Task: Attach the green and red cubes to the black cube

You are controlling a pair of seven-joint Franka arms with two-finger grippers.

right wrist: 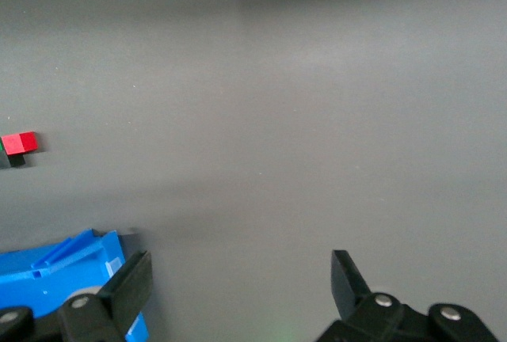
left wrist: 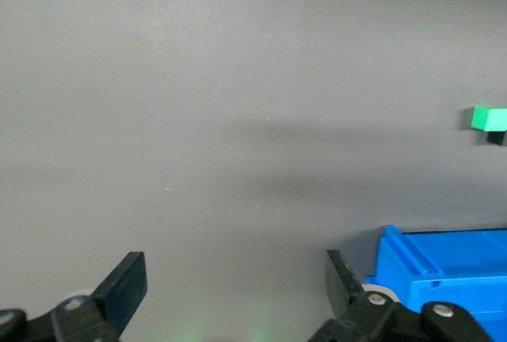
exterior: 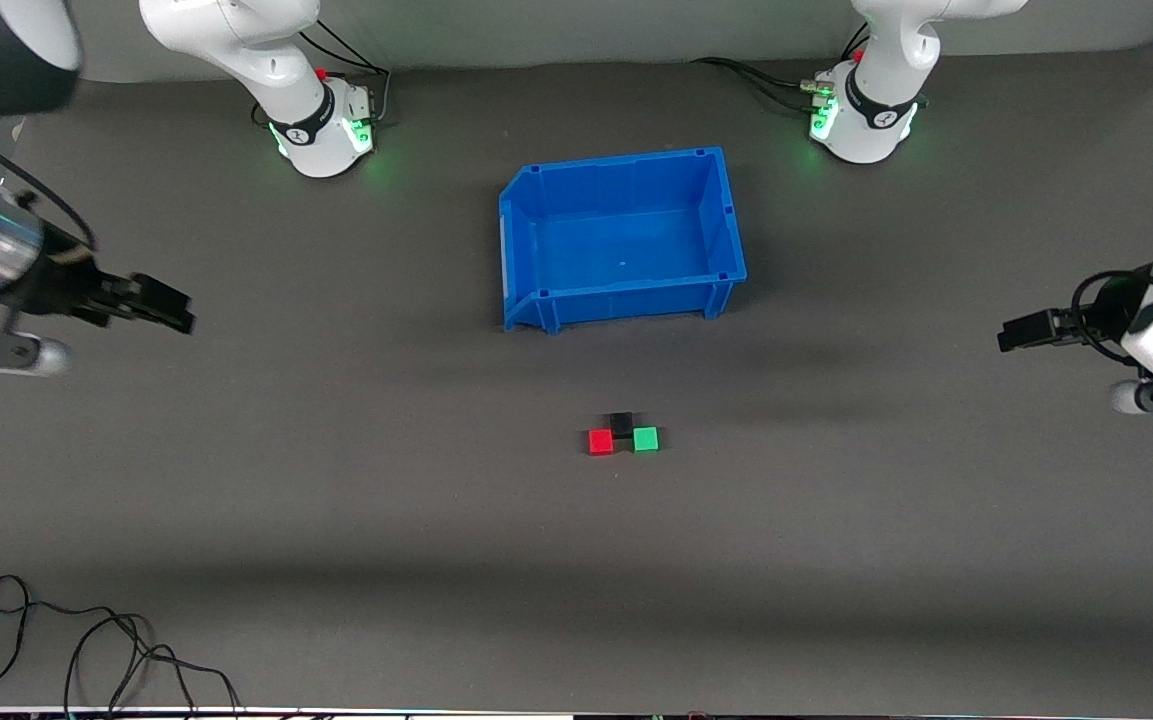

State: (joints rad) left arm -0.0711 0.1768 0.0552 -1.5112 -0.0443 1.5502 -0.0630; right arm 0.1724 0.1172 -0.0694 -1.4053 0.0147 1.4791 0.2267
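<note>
The red cube (exterior: 601,441), the black cube (exterior: 621,424) and the green cube (exterior: 645,438) sit together on the grey mat, nearer the front camera than the blue bin (exterior: 626,296). The black cube touches both coloured cubes and lies slightly farther from the camera, between them. My left gripper (exterior: 1011,332) is open and empty, raised over the mat at the left arm's end. My right gripper (exterior: 171,305) is open and empty over the mat at the right arm's end. The green cube (left wrist: 489,119) shows in the left wrist view, the red cube (right wrist: 21,142) in the right wrist view.
The blue bin is empty and stands between the arm bases and the cubes; it shows in both wrist views (left wrist: 444,279) (right wrist: 55,267). A black cable (exterior: 86,650) lies on the mat near the front edge at the right arm's end.
</note>
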